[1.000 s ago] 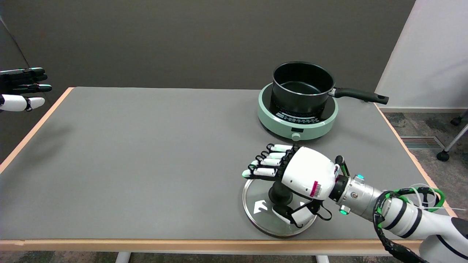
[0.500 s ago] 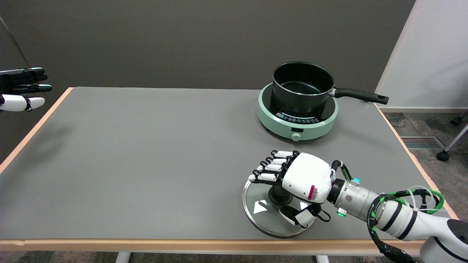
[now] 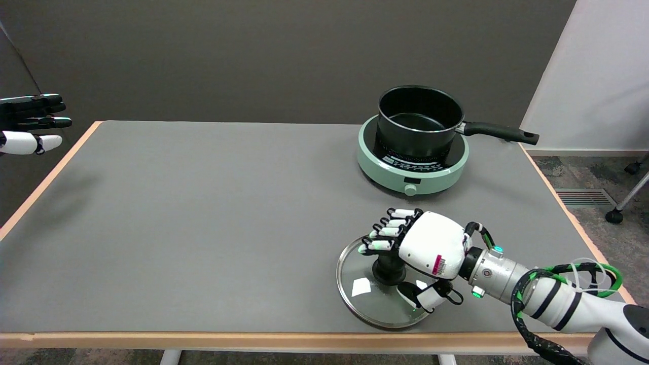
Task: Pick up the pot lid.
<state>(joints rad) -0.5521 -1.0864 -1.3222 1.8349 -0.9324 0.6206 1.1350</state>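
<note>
Grey matte bench point(image 3: 203, 213) with pale wooden edging, set against a dark wall; white panel and carpeted floor off to the right.

Glass pot lid point(image 3: 362, 299) lying flat on the bench at about five o'clock, close to the near edge, round, see-through, rimmed in bright metal, with a stubby black knob point(image 3: 388, 269) standing up from its middle. Not lifted yet, judging by how evenly the rim sits on the surface.

Right hand point(image 3: 416, 253) poised over the knob, glossy white shell across the back, black jointed fingers point(image 3: 385, 234) with white segments curled partway over the far side of the knob, thumb point(image 3: 421, 296) low on the near side above the glass. Neither spread wide nor closed: half curled around the knob, contact too hidden under the palm to confirm, so no firm hold visible.

Reaching done, by the look of it; closing on the knob and raising the lid left to do.

Black saucepan point(image 3: 421, 119) at about one o'clock, smooth dark interior, long matte handle pointing right, uncovered, seated on a round mint-green induction hob point(image 3: 377, 170) with a dark glass top and a small front dial. Well apart from the lid.

Idle left hand point(image 3: 30, 121) hanging in the air at about ten o'clock, beyond the bench edge.
</note>
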